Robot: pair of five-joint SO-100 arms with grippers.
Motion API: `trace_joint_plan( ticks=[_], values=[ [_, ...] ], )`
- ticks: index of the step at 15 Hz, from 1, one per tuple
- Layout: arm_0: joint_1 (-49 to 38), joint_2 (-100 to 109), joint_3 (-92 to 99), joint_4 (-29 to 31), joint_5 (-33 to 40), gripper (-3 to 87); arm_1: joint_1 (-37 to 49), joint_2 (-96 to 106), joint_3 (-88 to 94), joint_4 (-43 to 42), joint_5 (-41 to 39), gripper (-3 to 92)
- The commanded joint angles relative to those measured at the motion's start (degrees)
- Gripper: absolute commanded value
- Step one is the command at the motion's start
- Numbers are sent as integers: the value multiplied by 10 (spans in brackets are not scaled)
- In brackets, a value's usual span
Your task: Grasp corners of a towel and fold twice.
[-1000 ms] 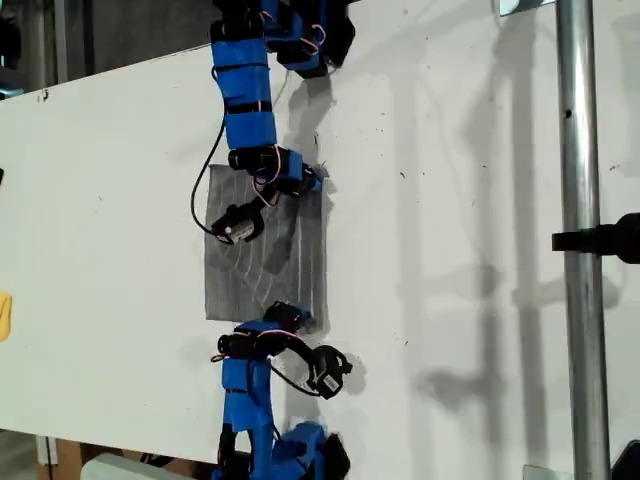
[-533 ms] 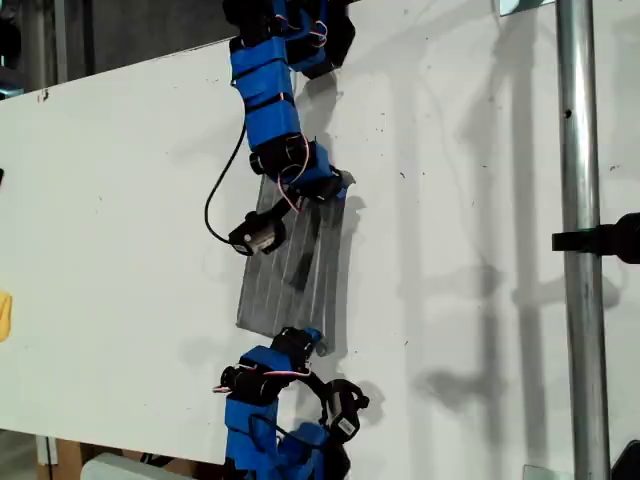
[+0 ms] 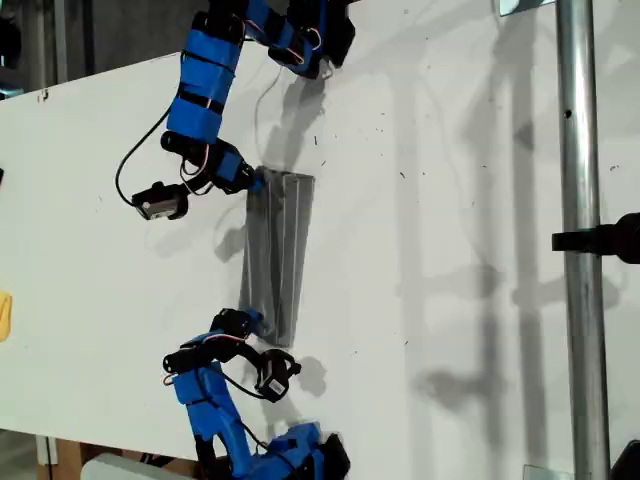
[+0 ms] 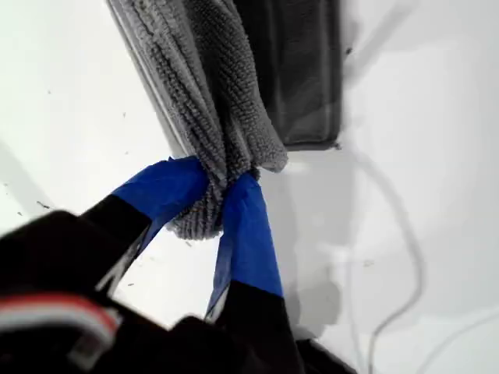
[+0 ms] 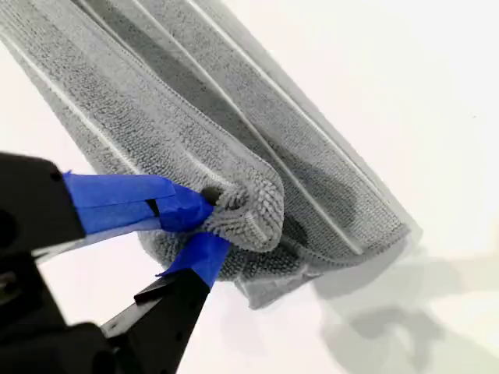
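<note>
The grey striped towel [image 3: 280,250] lies on the white table [image 3: 450,200] as a narrow strip, doubled over lengthwise. My first gripper [image 3: 255,182] is at the strip's upper end in the exterior view, shut on a bunched corner of the towel [image 4: 203,78]; its blue fingertips [image 4: 168,191] pinch the cloth. At the strip's lower end in that view, my second gripper [image 3: 252,322] is shut on another bunched corner. In the second wrist view the towel [image 5: 234,101] puckers between that gripper's [image 5: 210,214] blue tips. Both held corners are lifted slightly off the table.
A metal pole [image 3: 580,300] with a black clamp [image 3: 600,240] stands at the exterior view's right. A yellow object [image 3: 4,315] shows at that view's left edge. The table's near edge runs past the lower arm's base [image 3: 290,455].
Both grippers have swung toward the exterior view's left with the towel's corners. The towel went from a flat square to a narrow doubled strip.
</note>
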Motion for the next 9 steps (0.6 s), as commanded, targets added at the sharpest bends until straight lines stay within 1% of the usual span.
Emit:
trace_joint_plan(
  ticks=[1, 3, 5, 6, 9],
  values=[
    [-62, -42, -106, 13, 50, -24, 77, 44, -20, -15, -76, -2],
    [-88, -69, -178, 40, 68, -24, 98, 76, -42, -15, -108, -2],
    [-83, -69, -175, 47, 76, -22, 64, 107, -26, -13, -102, -2],
    [-76, -69, -156, 46, 71, -22, 32, 103, -9, -16, -85, -2],
    [-48, -73, -104, 33, 46, -24, -47, 62, 72, -65, -13, -2]
  ],
)
